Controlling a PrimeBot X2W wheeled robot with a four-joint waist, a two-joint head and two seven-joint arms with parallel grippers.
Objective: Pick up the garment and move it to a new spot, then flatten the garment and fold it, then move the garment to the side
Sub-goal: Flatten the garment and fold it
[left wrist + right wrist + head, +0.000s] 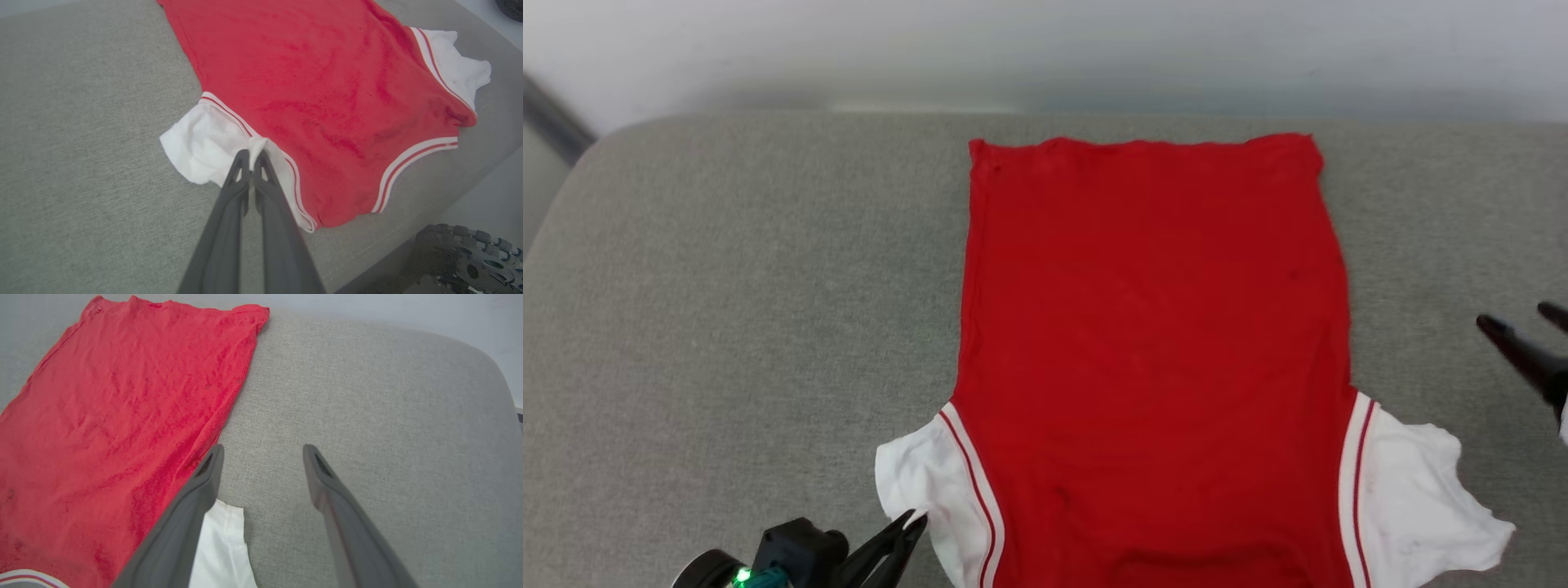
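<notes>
The garment point(1152, 327) lies spread flat on the grey cushion, plain red side up, hem at the far end and both white sleeves toward me. No letters or number show. My left gripper point(915, 523) is at the near left sleeve point(915, 482). In the left wrist view that gripper point(251, 153) is shut, pinching a small bunch of white fabric beside the striped trim of the garment point(327, 81). My right gripper point(1513, 316) hovers open over bare cushion, right of the garment and above the right sleeve point(1421, 490). In its own view the right gripper point(263, 449) holds nothing, with the garment point(122, 416) to its left.
The grey upholstered surface point(727, 327) has rounded corners and ends at a pale wall point(1045, 49) at the back. Its near edge drops to the floor, where the robot's base wheel point(470, 257) shows. Bare cushion extends left and right of the garment.
</notes>
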